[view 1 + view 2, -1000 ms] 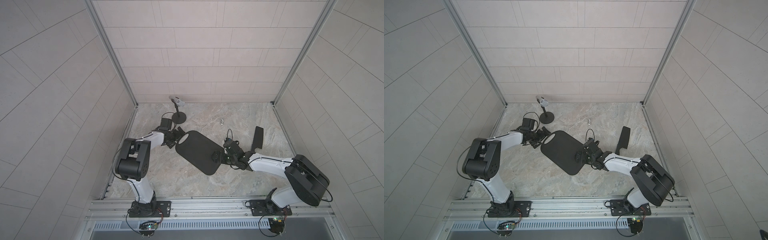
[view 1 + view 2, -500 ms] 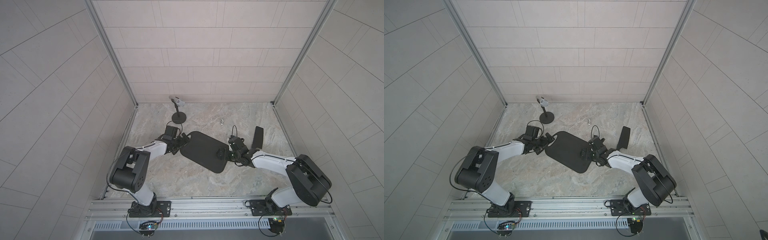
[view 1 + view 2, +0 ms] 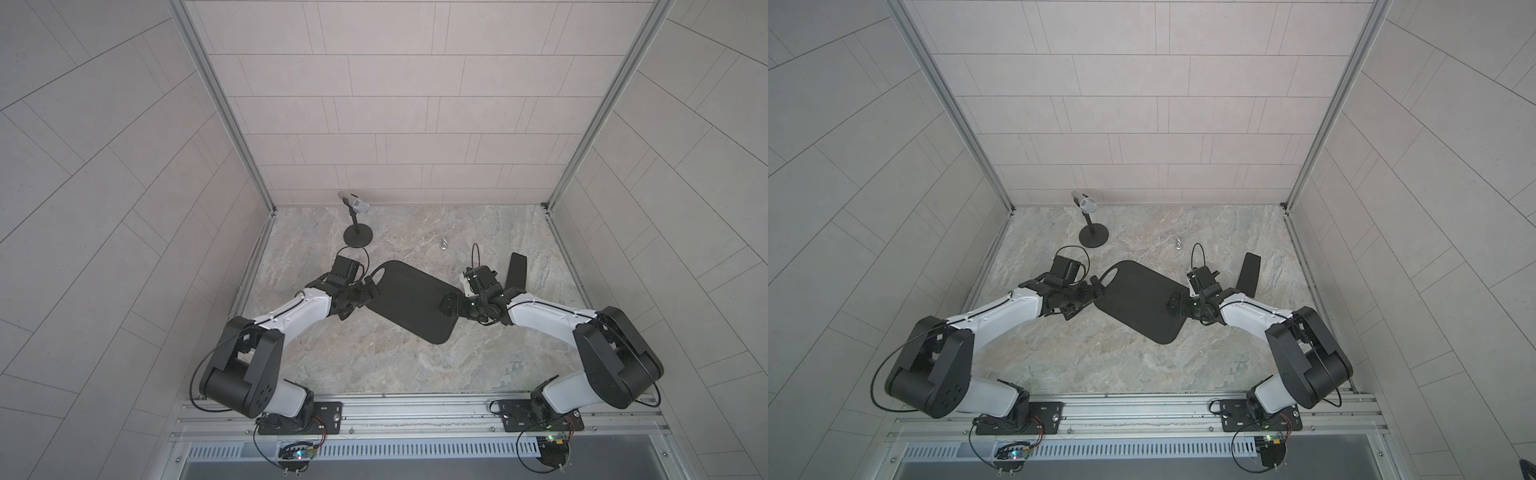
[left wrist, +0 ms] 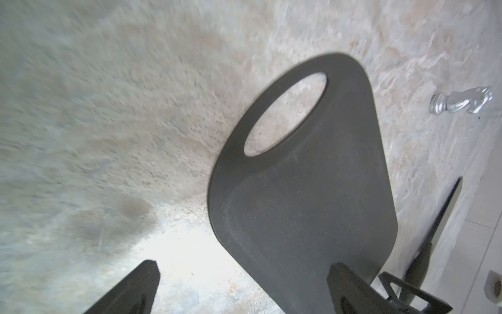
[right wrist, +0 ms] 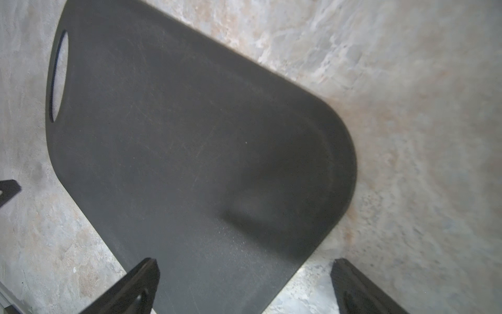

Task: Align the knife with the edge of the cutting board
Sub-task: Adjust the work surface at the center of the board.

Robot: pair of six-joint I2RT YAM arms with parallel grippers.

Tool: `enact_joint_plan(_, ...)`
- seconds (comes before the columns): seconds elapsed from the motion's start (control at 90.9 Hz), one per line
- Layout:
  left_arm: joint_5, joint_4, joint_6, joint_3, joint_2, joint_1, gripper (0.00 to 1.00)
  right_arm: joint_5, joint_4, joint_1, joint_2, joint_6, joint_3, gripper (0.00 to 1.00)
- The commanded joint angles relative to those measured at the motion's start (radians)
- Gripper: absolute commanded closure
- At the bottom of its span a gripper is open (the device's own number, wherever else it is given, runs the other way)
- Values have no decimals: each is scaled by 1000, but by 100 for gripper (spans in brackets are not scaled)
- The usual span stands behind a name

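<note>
Both arms have shifted in the last second, and the large flat matte-black cutting board (image 3: pixel 409 303) has swung a little on the marbled stone bench (image 3: pixel 374 365). Nearest me, the left end effector (image 3: pixel 360 300) and the right end effector (image 3: pixel 451 305) sit at opposite ends of the board, jaws spread wide, gripping nothing. Further back, the all-black cleaver-like knife (image 3: pixel 516 270) lies flat near the right wall, well apart from the board and against none of its edges. I'd say the aligning itself is still to do.

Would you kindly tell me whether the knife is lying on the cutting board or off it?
Off it: the knife lies on the table, apart from the cutting board, in both top views.
</note>
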Motion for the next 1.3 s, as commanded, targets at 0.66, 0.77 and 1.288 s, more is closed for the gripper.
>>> enact_joint_plan(0.66, -119, -379, 299, 400, 131, -29, 0, -105, -213, -3, -202, -36, 6, 0)
enact_joint_plan(0.77, -149, -393, 333, 435, 177, -31, 0, -104, -217, -3, -202, -41, 4, 0)
enact_joint_plan(1.288, -151, -486, 427, 652, 450, -32, 1, -88, -271, -26, -258, -47, 46, 0)
